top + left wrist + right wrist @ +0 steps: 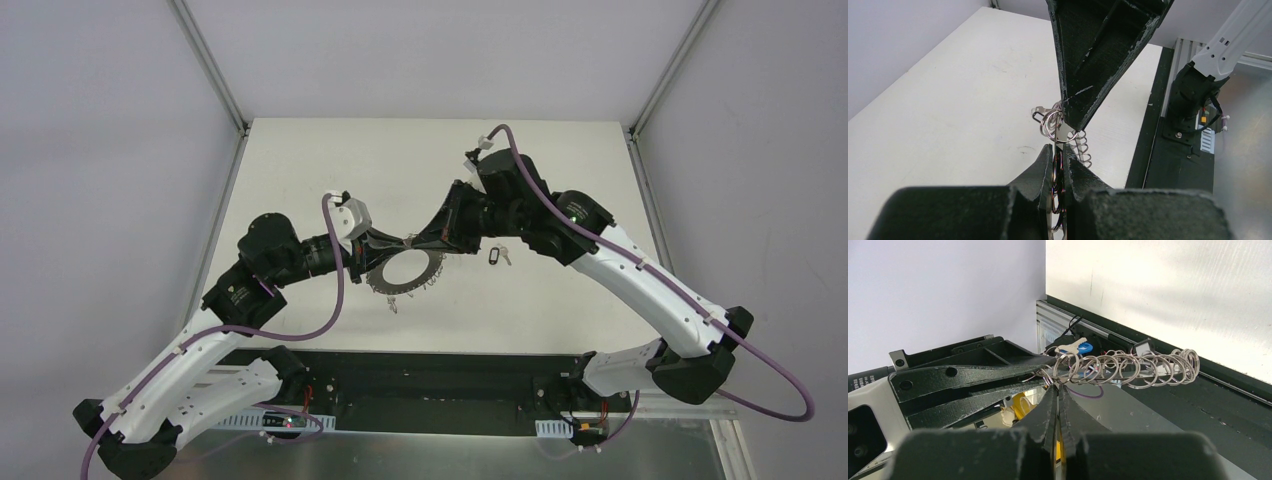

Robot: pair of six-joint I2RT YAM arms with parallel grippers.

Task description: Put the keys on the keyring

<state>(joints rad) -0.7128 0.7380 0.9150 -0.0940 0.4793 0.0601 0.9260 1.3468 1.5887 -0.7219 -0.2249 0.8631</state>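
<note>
Two grippers meet tip to tip over the middle of the worktop [300,180]. The left gripper [392,245] is clamped on the keyring [405,272], its fingers [1045,165] pressed against both flat faces of the rim. In the left wrist view the ring stands edge-on between them. From the top view the ring hangs on the near side of both grippers' tips, its wide centre hole open to the camera and its wire loops [425,285] bristling around the rim. Its lower edge hangs clear of the worktop.

Directly ahead of the left gripper, the right gripper [413,240] points back at it, its fingers [1068,410] pressed together with no gap showing. Its tip sits right among the loops at the ring's upper rim. Whether it pinches a loop or a key there is hidden by the crowd of wire. In the right wrist view the loops run off in a row to the right of its tips. A key with a blue tag [1082,347] hangs on the ring near them.

Behind the right gripper's tips, beside its wrist, a key with a black tag [492,257] lies flat on the worktop, apart from the ring.
</note>
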